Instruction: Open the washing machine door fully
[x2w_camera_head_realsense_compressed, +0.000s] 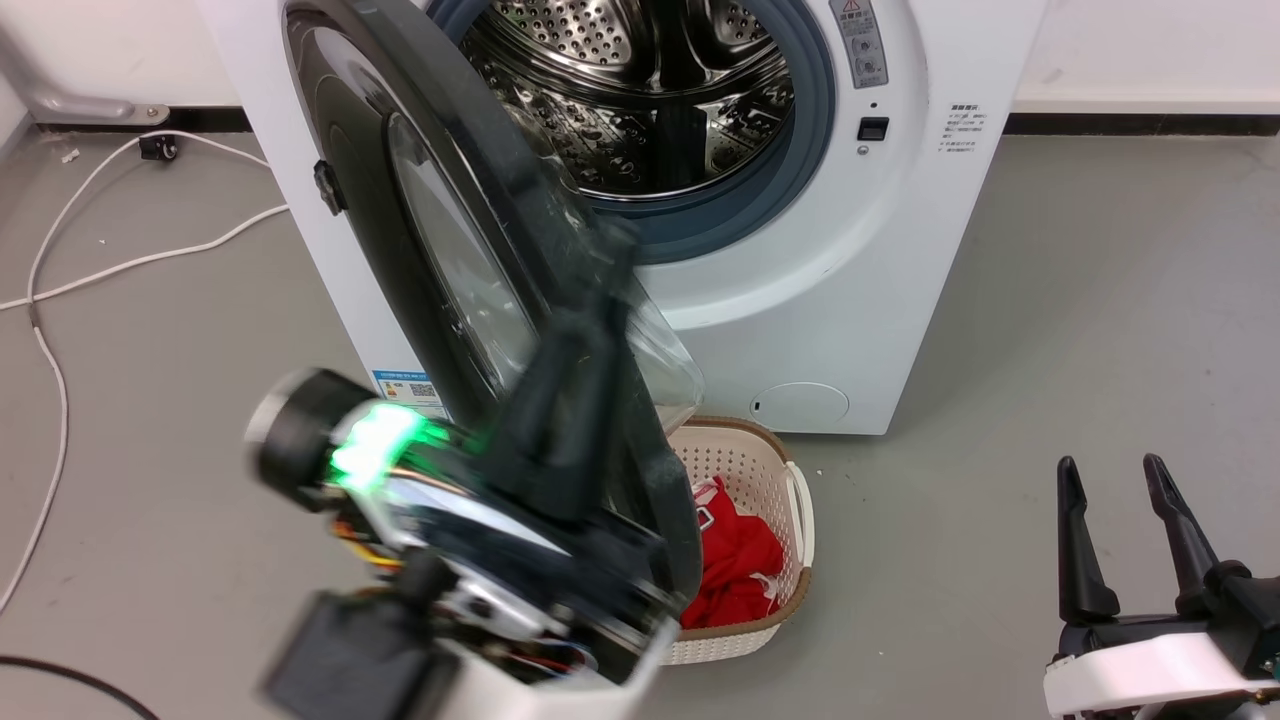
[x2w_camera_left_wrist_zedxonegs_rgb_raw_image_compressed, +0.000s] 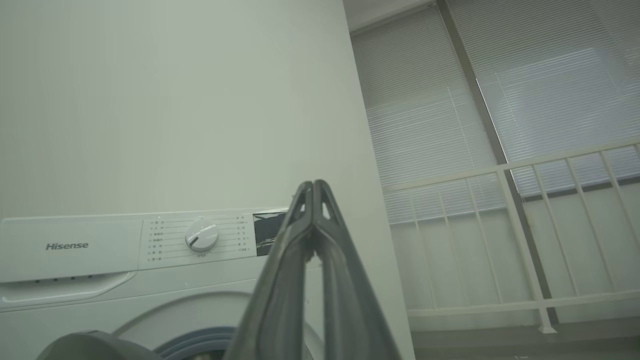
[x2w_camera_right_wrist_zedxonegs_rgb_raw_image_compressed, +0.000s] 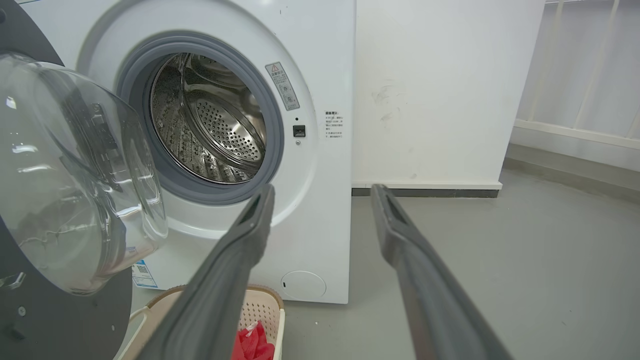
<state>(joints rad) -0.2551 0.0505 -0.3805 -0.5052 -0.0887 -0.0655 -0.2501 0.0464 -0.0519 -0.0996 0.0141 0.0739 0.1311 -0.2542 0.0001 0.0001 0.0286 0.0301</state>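
The washing machine door (x2w_camera_head_realsense_compressed: 365, 200), a glossy black disc with a clear glass bowl (x2w_camera_head_realsense_compressed: 665, 365), stands swung out to the left of the steel drum (x2w_camera_head_realsense_compressed: 640, 90). My left gripper (x2w_camera_head_realsense_compressed: 595, 315) is blurred and is moving fast through free space near the door. In the left wrist view the left gripper (x2w_camera_left_wrist_zedxonegs_rgb_raw_image_compressed: 313, 186) is shut with nothing between its fingers, and the door's rim (x2w_camera_left_wrist_zedxonegs_rgb_raw_image_compressed: 85, 346) shows at the bottom left. My right gripper (x2w_camera_head_realsense_compressed: 1115, 478) hovers open over the floor at the lower right, apart from the machine. The right wrist view shows the right gripper (x2w_camera_right_wrist_zedxonegs_rgb_raw_image_compressed: 322, 192) open, facing the door (x2w_camera_right_wrist_zedxonegs_rgb_raw_image_compressed: 75, 175) and the drum opening.
A cream laundry basket (x2w_camera_head_realsense_compressed: 800, 500) holding red clothes (x2w_camera_head_realsense_compressed: 735, 560) sits on the floor under the door, in front of the machine. White cables (x2w_camera_head_realsense_compressed: 60, 370) trail across the grey floor at the left. A wall and a white railing (x2w_camera_left_wrist_zedxonegs_rgb_raw_image_compressed: 520, 225) stand to the machine's right.
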